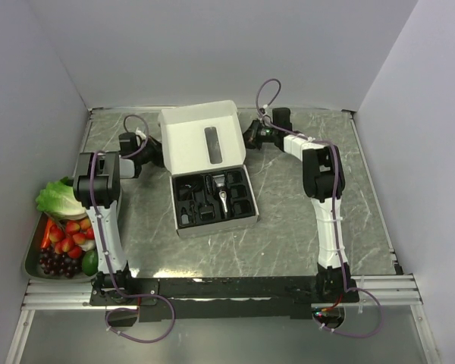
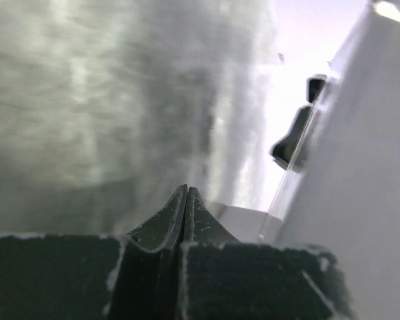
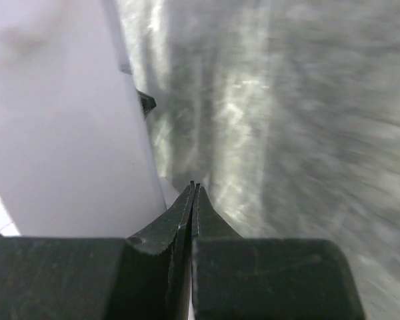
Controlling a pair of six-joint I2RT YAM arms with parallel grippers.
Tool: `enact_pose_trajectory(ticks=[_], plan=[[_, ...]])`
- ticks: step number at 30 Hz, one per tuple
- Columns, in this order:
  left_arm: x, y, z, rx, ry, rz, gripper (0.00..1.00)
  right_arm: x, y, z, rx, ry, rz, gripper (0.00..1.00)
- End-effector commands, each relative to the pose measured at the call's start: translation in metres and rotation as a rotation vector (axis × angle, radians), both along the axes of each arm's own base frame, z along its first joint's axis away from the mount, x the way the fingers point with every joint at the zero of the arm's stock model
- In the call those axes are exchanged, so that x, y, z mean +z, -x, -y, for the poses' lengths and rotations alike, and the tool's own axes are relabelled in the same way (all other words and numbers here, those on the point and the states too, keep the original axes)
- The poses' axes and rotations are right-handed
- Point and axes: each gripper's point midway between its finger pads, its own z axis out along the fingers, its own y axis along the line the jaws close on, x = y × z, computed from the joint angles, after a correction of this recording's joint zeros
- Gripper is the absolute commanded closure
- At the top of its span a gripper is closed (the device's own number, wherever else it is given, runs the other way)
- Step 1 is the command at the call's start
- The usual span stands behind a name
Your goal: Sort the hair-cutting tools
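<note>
Worktop [image 1: 288, 227] carrying an open white box [image 1: 212, 227] at centre, its lid [image 1: 189, 140] raised on the far side and its black insert [image 1: 186, 199] lying toward the arm bases. Left hand [image 1: 155, 152] and right hand [image 1: 252, 135] flank the lid, one just beside each side edge; each has its fingers pressed together and holds nothing. Clipper [image 1: 221, 193] rests in the insert's middle slot, long axis running far to near, on the near side of both hands and between them. The right hand appears slightly the nearer; either must come round the lid to reach it.
</note>
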Motion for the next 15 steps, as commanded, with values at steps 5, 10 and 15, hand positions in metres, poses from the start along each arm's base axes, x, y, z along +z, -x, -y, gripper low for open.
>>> enact_pose_trajectory(ticks=[5, 10, 15], plan=[[0.109, 0.011, 0.015, -0.093, 0.116, 0.306, 0.99, 0.055, 0.023, -0.018, 0.115, -0.051, 0.153, 1.0], [0.123, 0.024, 0.013, -0.083, 0.082, 0.311, 0.99, 0.058, 0.039, -0.016, 0.117, 0.005, 0.172, 1.0], [0.13, 0.037, 0.008, -0.04, 0.034, 0.288, 0.99, 0.062, 0.053, -0.013, 0.11, 0.057, 0.208, 1.0]])
